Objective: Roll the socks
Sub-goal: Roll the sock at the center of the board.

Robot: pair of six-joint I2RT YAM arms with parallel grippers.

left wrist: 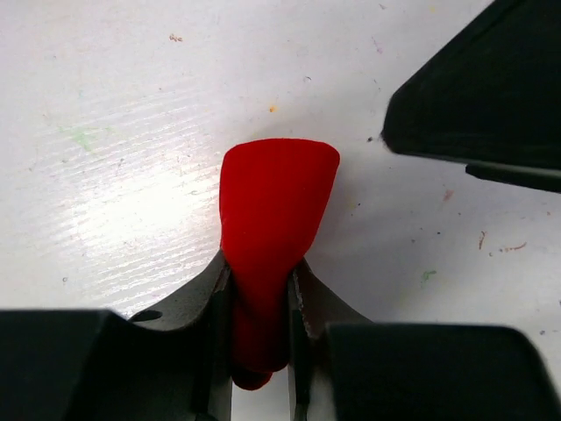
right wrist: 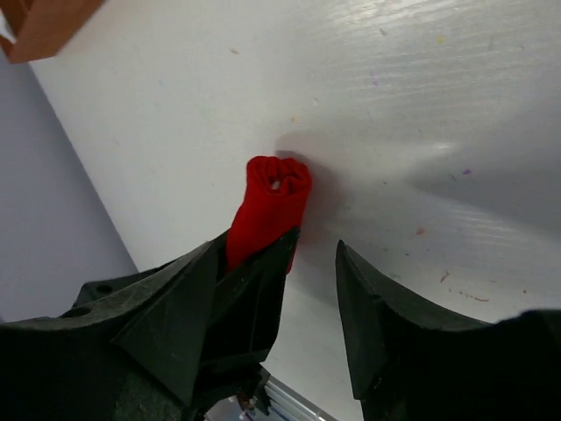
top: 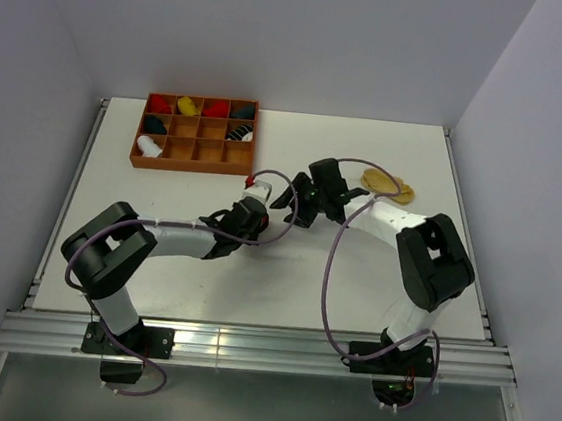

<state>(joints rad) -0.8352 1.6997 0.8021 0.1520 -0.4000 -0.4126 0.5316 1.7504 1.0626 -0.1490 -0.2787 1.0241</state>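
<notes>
I am pinching the red sock point(left wrist: 276, 193) in my left gripper point(left wrist: 260, 294), the fingers point(left wrist: 200, 296) closing on its narrow end while the wider end is fanning out ahead of them on the white table point(left wrist: 114, 132). My right gripper point(right wrist: 317, 250) is hovering just beside it, jaws standing apart and gripping nothing. In that wrist view the sock's bunched end is poking up ahead of the gap between the two fingers. The tan sock point(top: 387, 186) is lying well apart, beyond my right arm, and the tray point(top: 190, 167) is sitting toward the far left corner.
</notes>
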